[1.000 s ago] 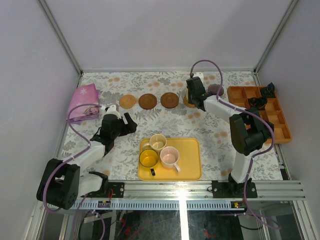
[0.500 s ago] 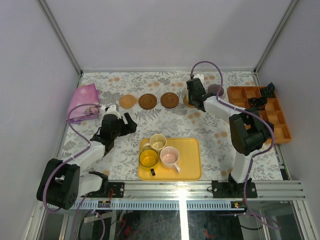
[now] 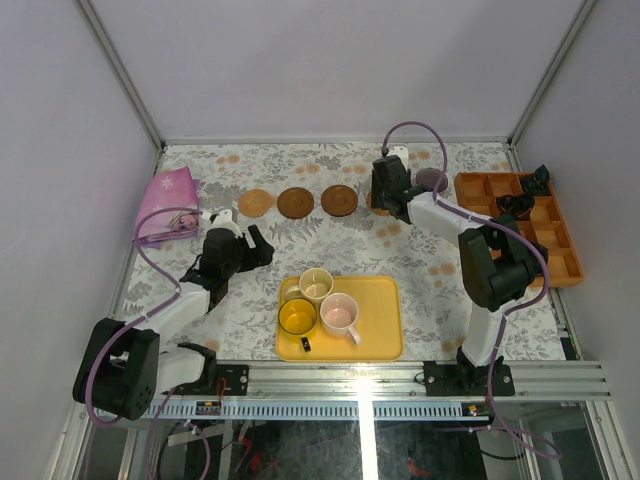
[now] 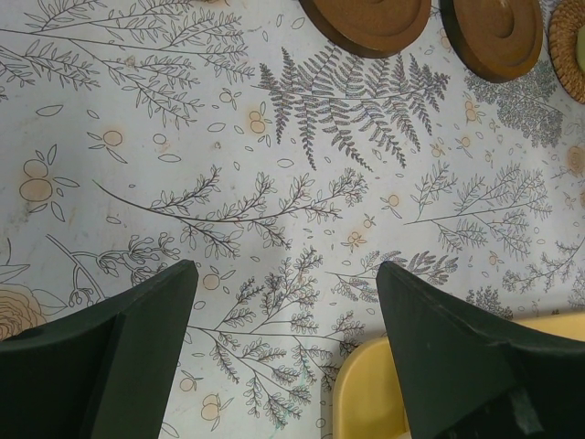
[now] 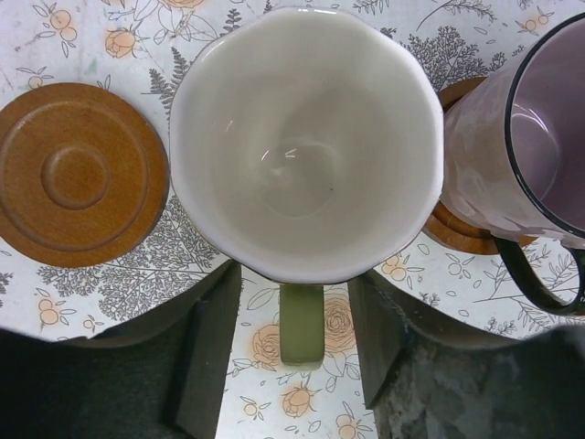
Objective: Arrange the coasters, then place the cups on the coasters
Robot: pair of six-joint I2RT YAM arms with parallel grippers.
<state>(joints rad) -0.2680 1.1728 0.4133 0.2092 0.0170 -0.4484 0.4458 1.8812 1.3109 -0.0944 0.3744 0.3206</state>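
In the right wrist view a pale green cup (image 5: 306,137) with a white inside stands upright on a woven coaster. Its green handle (image 5: 302,325) lies between the fingers of my right gripper (image 5: 300,340), which is open with a gap on each side. A dark brown coaster (image 5: 78,174) lies to its left. To its right, a purple-grey cup (image 5: 539,137) stands on another coaster (image 5: 457,229). Further coasters (image 3: 256,203) (image 3: 295,203) (image 3: 339,200) form a row. Cream (image 3: 316,285), yellow (image 3: 297,316) and pink (image 3: 339,314) cups sit in the yellow tray (image 3: 385,335). My left gripper (image 4: 283,357) hovers open and holds nothing.
An orange compartment box (image 3: 560,262) with small black objects (image 3: 530,180) stands at the right edge. A pink cloth pouch (image 3: 168,205) lies at the far left. The tray's corner (image 4: 366,402) shows just below the left fingers.
My right gripper has opened and let go of the green cup's handle; the cup stays standing. The left arm has not moved.
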